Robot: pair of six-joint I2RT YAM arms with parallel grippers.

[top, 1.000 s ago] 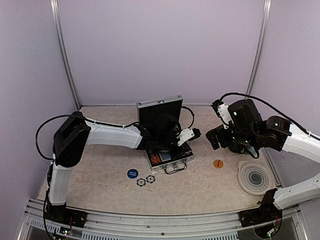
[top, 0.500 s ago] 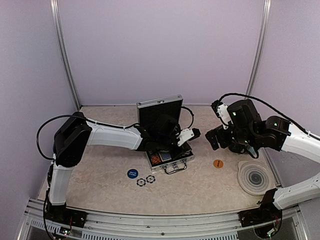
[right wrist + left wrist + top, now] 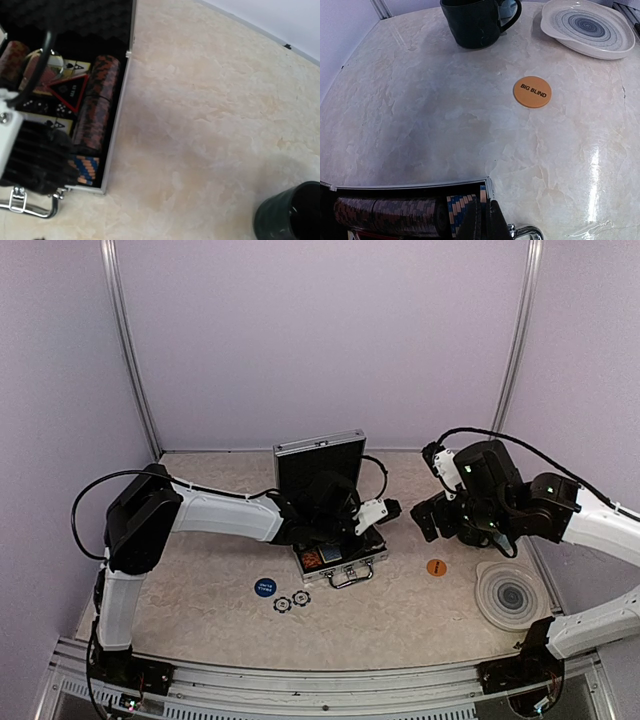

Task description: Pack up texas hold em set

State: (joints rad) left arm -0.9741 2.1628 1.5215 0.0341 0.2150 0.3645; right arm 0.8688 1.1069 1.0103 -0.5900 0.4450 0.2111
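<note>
Four pieces outstanding: a blue button (image 3: 264,587), two loose chips (image 3: 283,604) and an orange button (image 3: 532,91) marked BIG BLIND lie outside the case (image 3: 372,561).
Case position: middle of the worktop (image 3: 200,620), lid (image 3: 320,462) standing upright on the far side, handle (image 3: 350,578) facing the near edge.
Case contents: rows of chips (image 3: 97,115) along its right wall and a black triangle (image 3: 70,92) among the cards.
Loose piece positions: blue button and both chips between the case and the near edge, left of the handle. The orange button lies right of the case, toward the right edge.
Left gripper (image 3: 486,222): fingers pressed together, tips down at the case's near right corner. Nothing is visibly pinched, though the view there is cramped.
Right gripper (image 3: 430,517): fingers spread wide and empty, hanging right of the case above the worktop.
Handling, discs: judged light, rigid, thin and smooth. Lying flat on a glossy surface, they offer little edge to grip. Pinch across the diameter at the rim, fingertips down to the worktop.
Handling, case: judged stiff, and heavy for its size once loaded. The ribbed metal is likely slippery, so close it by pushing the lid's top edge and lift it by the handle.
Risk: a disc may skid away under a closing pinch.
</note>
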